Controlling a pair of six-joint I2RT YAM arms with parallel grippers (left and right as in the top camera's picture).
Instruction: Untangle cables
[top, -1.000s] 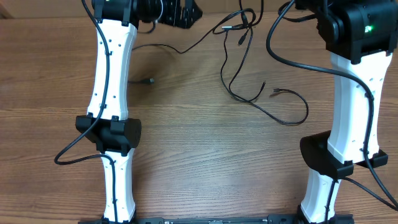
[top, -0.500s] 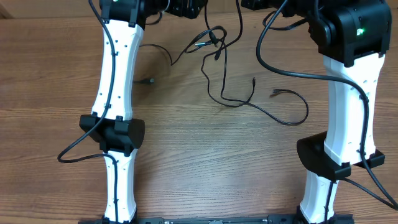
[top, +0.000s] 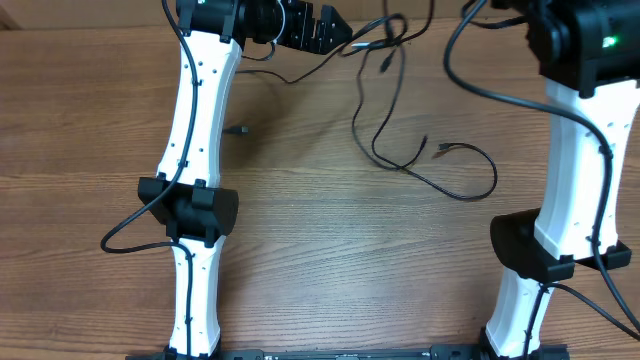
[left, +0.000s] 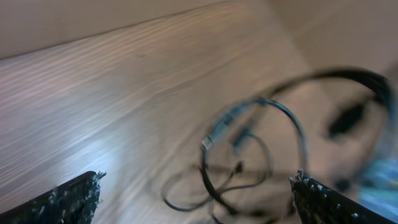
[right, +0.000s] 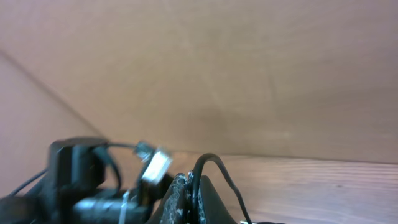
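Observation:
Several thin black cables lie loosely tangled at the far middle of the table, with a knot near the back edge. One long strand curves right to a plug end. My left gripper is just left of the knot; in the left wrist view it is wide open, with blurred cable loops between the fingers. My right gripper is shut on one black cable, beside a silvery plug. In the overhead view it is beyond the top edge.
A small loose plug lies on the wood right of the left arm. The right arm stands at the right. Thick black arm wires hang near the tangle. A brown wall rises behind the table.
The cable tangle swung left and is now back to the right. My left gripper has moved right, closer to the knot. The right arm has shifted slightly right.

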